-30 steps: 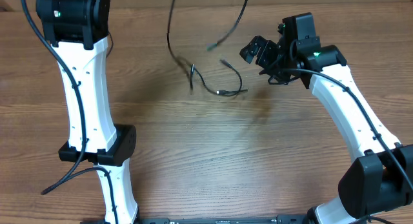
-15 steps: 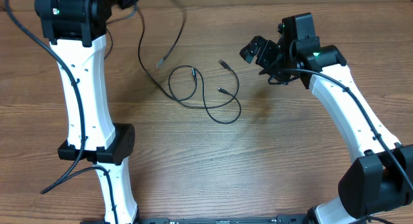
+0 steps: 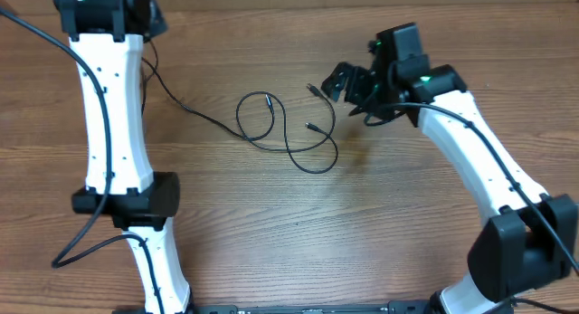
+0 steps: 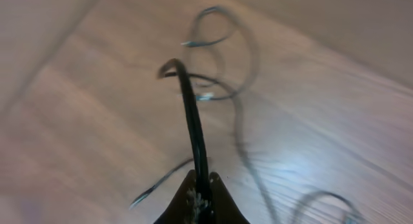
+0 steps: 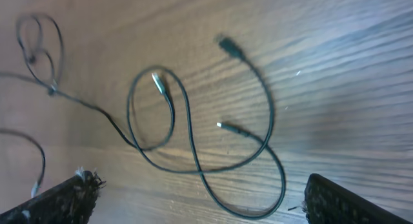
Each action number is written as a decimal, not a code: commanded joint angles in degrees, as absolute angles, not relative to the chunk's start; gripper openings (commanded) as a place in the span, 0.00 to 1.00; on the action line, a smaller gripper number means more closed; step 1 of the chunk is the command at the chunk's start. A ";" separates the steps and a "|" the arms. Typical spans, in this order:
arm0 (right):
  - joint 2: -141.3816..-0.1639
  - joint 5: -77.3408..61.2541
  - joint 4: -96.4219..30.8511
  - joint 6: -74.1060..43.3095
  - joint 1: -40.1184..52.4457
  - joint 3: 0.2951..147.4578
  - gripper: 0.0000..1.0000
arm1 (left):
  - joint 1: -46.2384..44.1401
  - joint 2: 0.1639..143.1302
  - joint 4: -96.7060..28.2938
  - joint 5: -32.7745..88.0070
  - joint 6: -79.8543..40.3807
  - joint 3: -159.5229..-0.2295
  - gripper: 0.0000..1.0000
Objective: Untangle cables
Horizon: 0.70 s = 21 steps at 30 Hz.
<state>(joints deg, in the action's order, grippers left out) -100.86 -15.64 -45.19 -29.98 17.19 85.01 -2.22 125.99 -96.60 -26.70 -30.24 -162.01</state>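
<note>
Thin black cables [image 3: 288,137] lie looped on the wooden table at mid-top, with small plug ends showing. One strand runs up-left toward my left arm. In the left wrist view my left gripper [image 4: 201,197] is shut on a black cable [image 4: 191,114] that runs away from the jaws toward blurred loops. In the overhead view the left gripper sits at the top left, mostly hidden by the arm. My right gripper [image 3: 348,83] is open and empty, just right of the loops. In the right wrist view the loops [image 5: 213,140] lie between the spread fingers [image 5: 193,198].
The wooden table [image 3: 317,242] fills every view. My left arm's white links [image 3: 113,124] stand over the left side, and its base cable [image 3: 90,246] trails at lower left. My right arm [image 3: 479,169] reaches in from the lower right.
The cables dropped from a lifted tangle onto the table and spread into loops. My left gripper pulled one strand to the far upper left. My right gripper moved slightly left toward the loops.
</note>
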 commanded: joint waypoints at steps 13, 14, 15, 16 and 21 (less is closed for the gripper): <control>-103.85 -15.00 -45.12 -27.97 19.29 85.08 1.00 | 23.83 124.51 -95.53 -33.82 -49.54 -139.92 0.07; -103.85 -15.03 -45.12 -27.97 19.29 85.06 1.00 | 25.28 124.51 -94.17 -33.89 -49.52 -138.34 0.09; -103.85 -15.03 -45.12 -27.97 19.29 85.06 1.00 | 26.48 124.51 -92.73 -33.82 -49.19 -137.08 0.15; -103.85 -15.03 -45.12 -27.97 19.29 85.08 1.00 | 27.40 124.53 -91.35 -33.45 -48.27 -135.90 0.21; -103.85 -15.05 -44.42 -27.97 19.29 85.06 1.00 | 30.55 124.73 -87.11 -21.74 -37.98 -131.37 0.65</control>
